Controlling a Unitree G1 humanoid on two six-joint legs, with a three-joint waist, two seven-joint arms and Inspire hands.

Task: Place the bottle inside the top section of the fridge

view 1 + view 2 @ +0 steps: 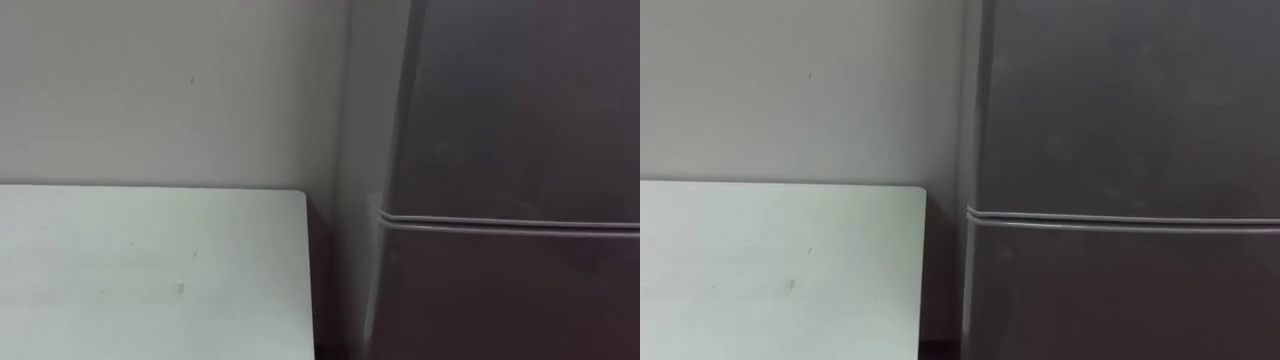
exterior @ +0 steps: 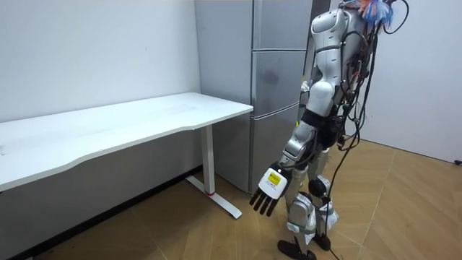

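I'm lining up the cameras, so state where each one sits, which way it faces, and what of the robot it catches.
Left eye view: on the robot's head, facing the fridge doors close up, the white table corner at left against the wall.
Right eye view: same head, slightly rightward; same fridge and table, shifted left.
Room view: standing off behind the robot's left side, seeing the robot from about the shoulders down before the fridge, left hand hanging open.
Shared: all three show fridge and table.

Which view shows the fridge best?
Room view: most of the fridge shows there, doors shut, beside the table. Both eye views show a close part of its front, crossed by one seam.
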